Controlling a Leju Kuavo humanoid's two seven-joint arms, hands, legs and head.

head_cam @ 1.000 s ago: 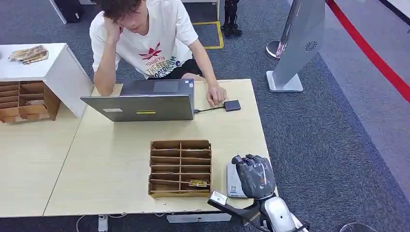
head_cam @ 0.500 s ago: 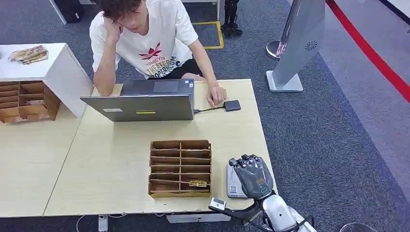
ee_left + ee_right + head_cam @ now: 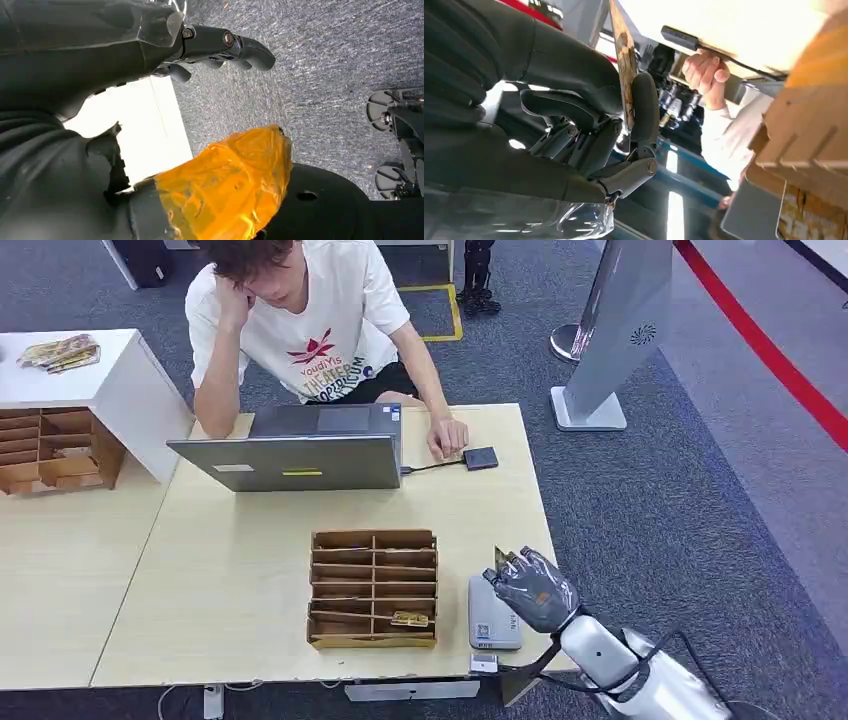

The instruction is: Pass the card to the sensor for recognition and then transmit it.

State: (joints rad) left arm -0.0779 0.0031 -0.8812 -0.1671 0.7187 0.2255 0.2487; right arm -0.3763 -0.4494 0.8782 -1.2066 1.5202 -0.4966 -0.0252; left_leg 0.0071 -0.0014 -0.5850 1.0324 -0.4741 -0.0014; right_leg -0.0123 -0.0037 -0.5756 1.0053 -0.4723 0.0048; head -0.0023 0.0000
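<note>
My right hand hovers at the right edge of the grey-white sensor near the table's front right corner. It pinches a thin brownish card, whose corner sticks out beyond the fingers on the far side. In the right wrist view the card stands edge-on between the thumb and a dark finger. My left hand hangs over grey carpet, fingers apart and holding nothing.
A wooden slotted organiser with a card in its front row stands left of the sensor. A person sits behind an open laptop, one hand beside a small black box. Another organiser stands far left.
My right hand has slid from above the sensor to its right edge and turned, so the card's corner now shows. The arm has swung out to the right.
</note>
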